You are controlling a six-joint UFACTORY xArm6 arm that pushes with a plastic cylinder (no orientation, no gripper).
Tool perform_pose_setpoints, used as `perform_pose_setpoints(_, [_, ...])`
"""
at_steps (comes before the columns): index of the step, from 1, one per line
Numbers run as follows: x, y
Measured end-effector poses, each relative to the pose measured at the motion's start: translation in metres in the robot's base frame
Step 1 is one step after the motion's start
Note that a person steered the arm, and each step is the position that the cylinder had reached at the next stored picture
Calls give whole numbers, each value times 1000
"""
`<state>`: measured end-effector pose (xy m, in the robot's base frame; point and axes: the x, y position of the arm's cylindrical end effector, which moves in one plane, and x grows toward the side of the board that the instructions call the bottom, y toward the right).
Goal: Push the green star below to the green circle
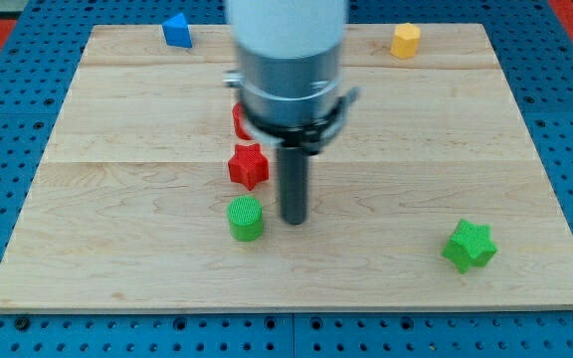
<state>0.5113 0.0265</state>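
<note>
The green star (469, 246) lies near the view's bottom right of the wooden board (117, 199). The green circle (246, 218), a short cylinder, stands left of centre near the view's bottom. My tip (293, 221) rests on the board just to the right of the green circle, a small gap apart from it, and far to the left of the green star. A red star (249, 166) lies just above the green circle, to the upper left of my tip.
Another red block (239, 121) is partly hidden behind the arm above the red star. A blue block (176, 31) sits at the top left edge. A yellow block (405, 41) sits at the top right.
</note>
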Motion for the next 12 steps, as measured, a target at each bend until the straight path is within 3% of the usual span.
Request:
perform_pose_setpoints(2, [-17, 170])
perform_pose_setpoints(3, [9, 202])
perform_pose_setpoints(5, [37, 134])
perform_pose_setpoints(7, [67, 138])
perform_pose_setpoints(8, [71, 111])
perform_pose_setpoints(9, [66, 38])
perform_pose_setpoints(11, [70, 73])
perform_pose_setpoints(12, [71, 15])
